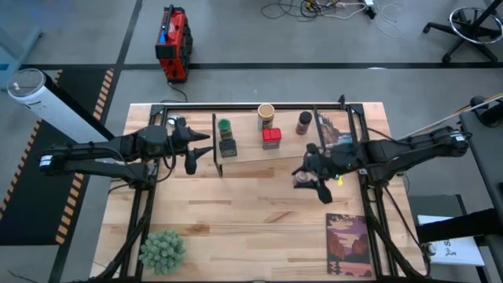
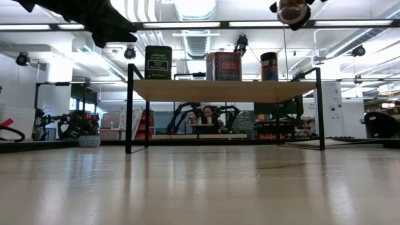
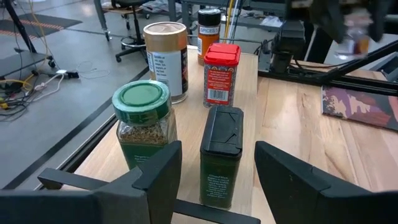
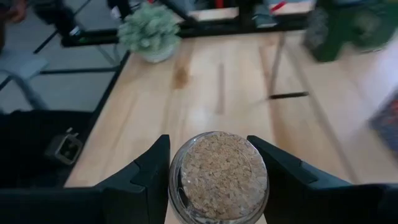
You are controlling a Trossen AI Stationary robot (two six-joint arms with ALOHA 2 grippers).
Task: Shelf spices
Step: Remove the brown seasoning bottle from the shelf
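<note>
Right end effector point(image 4: 214, 180) was clamped on the pale jar point(image 4: 217, 174), holding it up off the bench point(image 1: 236, 212) just in front of the shelf's point(image 1: 251, 149) right end. Left end effector point(image 3: 217, 165) had its fingers partly open with nothing in them, parked by the shelf's left end. Already on the shelf: green-lidded jar point(image 3: 142, 124), dark tin point(image 3: 221, 155), red tin point(image 3: 221, 74), tan cylinder point(image 3: 165, 59) and brown jar point(image 1: 304, 122).
</note>
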